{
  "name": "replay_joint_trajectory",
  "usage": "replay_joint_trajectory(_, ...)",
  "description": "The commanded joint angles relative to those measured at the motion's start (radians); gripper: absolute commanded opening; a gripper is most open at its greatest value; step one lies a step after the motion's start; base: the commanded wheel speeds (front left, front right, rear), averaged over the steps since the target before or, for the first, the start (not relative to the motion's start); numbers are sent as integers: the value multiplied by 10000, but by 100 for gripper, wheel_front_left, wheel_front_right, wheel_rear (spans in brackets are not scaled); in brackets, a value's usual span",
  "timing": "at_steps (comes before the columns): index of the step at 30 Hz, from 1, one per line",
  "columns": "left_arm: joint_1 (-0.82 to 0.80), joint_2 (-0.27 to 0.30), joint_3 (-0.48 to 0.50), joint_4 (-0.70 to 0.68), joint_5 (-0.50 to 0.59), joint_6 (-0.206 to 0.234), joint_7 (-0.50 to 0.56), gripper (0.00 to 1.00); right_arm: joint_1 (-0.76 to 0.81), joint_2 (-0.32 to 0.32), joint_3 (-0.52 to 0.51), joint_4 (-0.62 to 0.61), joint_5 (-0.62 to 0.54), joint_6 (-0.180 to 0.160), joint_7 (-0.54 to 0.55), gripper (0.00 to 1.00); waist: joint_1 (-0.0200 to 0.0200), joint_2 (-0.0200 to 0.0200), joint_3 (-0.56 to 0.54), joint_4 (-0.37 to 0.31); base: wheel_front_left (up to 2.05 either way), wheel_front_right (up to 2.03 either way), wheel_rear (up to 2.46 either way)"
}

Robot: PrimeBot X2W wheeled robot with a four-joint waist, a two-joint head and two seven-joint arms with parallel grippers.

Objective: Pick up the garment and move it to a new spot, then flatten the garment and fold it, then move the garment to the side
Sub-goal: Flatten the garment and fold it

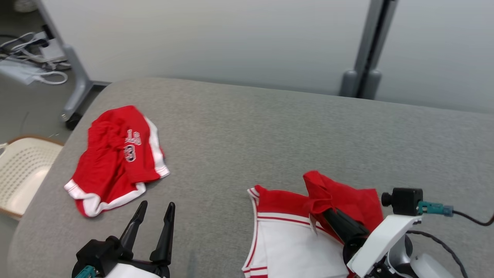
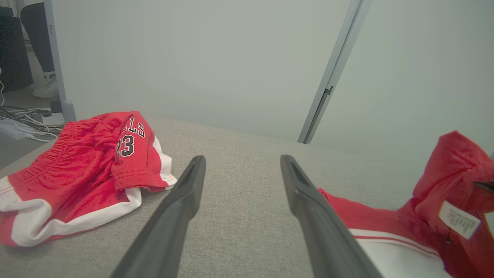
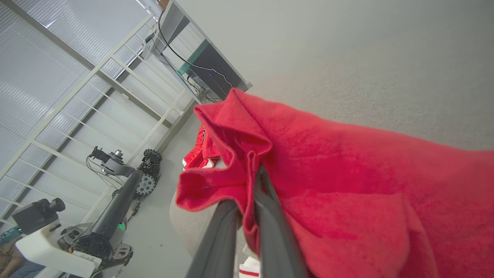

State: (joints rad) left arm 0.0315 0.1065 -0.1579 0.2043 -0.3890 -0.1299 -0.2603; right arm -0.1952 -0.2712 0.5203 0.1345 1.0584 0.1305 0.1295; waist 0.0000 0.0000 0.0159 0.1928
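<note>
On the grey table (image 1: 270, 127), right end effector (image 3: 251, 193) pinches the garment (image 3: 347, 173).

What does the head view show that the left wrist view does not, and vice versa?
Of these two, head view alone: the cream perforated basket and the black camera on the right wrist. Left wrist view alone: the gathered waistband of the red shorts. Both: the shorts, the red-and-white garment, the grey table and the open left gripper.
</note>
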Motion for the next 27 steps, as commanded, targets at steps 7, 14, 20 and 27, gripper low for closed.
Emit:
replay_joint_trajectory(7,-146,2,112,52,-65,-12,-51,100,-339,344,314,1325,431,9,-289,0,0,0,95,1008,0,0,0)
replay_joint_trajectory(14,-176,-72,-32,124,-76,-13,-51,100,-758,724,621,2476,841,9,-526,0,0,0,151,1234,0,0,0)
replay_joint_trajectory(20,-223,-70,-25,154,-106,-13,-51,100,-1073,1001,973,3263,1083,9,-554,0,0,0,221,1234,0,0,0)
replay_joint_trajectory(27,-215,-54,42,169,-88,-13,-51,100,-1339,1109,1442,3379,1516,9,-553,100,0,0,219,1086,0,0,0)
